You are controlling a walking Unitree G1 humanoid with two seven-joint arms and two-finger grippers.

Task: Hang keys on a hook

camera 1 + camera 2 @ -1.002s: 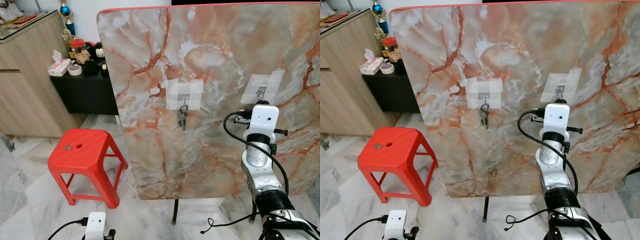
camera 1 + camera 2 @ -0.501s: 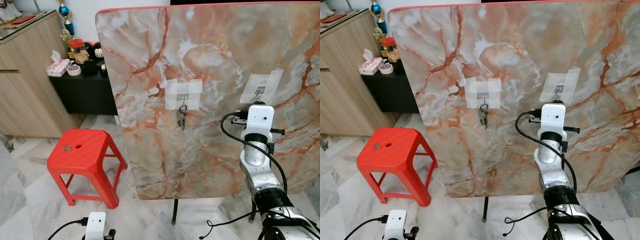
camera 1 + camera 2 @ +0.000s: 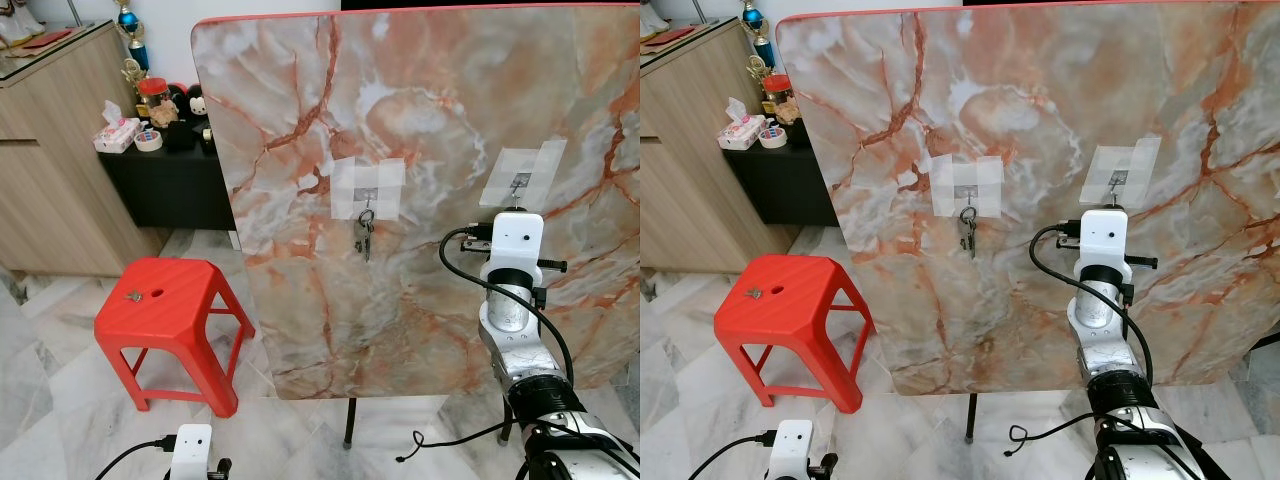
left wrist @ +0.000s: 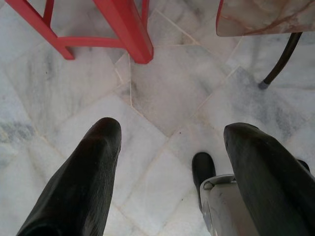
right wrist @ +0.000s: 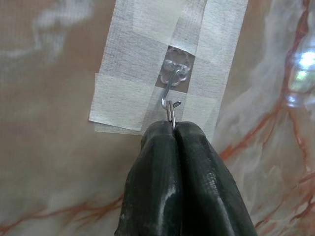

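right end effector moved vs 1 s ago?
No. The right end effector has stayed put: its wrist housing sat below the taped hook before and still sits below it. The hung keys kept their place.

Upright marble-patterned board (image 3: 1040, 130) stands on a dark leg over the marble floor (image 3: 700, 410). Two hooks are taped to it: left hook (image 3: 967, 196) carries keys (image 3: 967, 233); right hook (image 3: 1119, 180) sits just above the right arm's white wrist housing (image 3: 1102, 236). Red stool (image 3: 780, 310) stands left of the board. Wooden cabinet (image 3: 690, 170) far left.
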